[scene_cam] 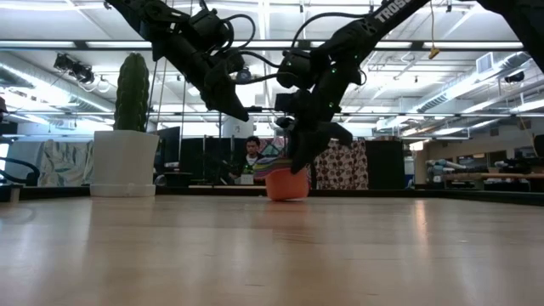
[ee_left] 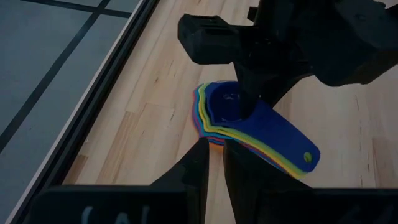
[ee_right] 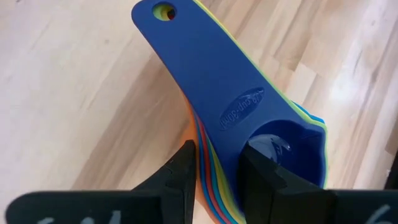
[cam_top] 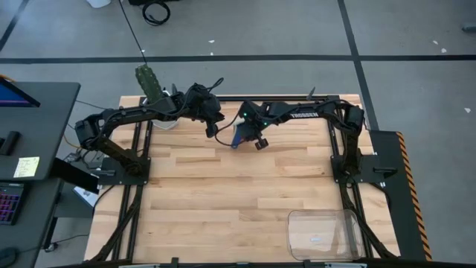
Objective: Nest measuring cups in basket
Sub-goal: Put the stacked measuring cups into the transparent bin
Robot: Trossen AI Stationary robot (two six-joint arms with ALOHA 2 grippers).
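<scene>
The measuring cups [ee_left: 217, 118] are nested into one stack, dark blue on top and orange [scene_cam: 287, 185] at the bottom, with the handles lined up one over another. The stack appears to stand on the table near the middle of the far edge [cam_top: 239, 135]. My right gripper [ee_right: 217, 152] comes down on the stack and is shut on it. My left gripper [ee_left: 214, 149] hangs shut just left of the stack [cam_top: 214, 123], above the table, touching nothing. The clear basket [cam_top: 327, 223] sits at the near right corner, far from both grippers. My right gripper holds the nested stack by the cup walls next to the handle root [ee_right: 233, 146]. One finger [ee_right: 264, 171] is inside the dark blue cup and the other [ee_right: 183, 165] is outside against the orange side. The fingers come from above, pointing down. The stack stays upright, its base seemingly on the table.
A white pot with a green cactus [cam_top: 152, 89] stands at the far left corner, behind my left arm. The table's far edge runs close behind the stack. Bare wood lies between the stack and the basket. A person [scene_cam: 251, 153] sits in the room beyond.
</scene>
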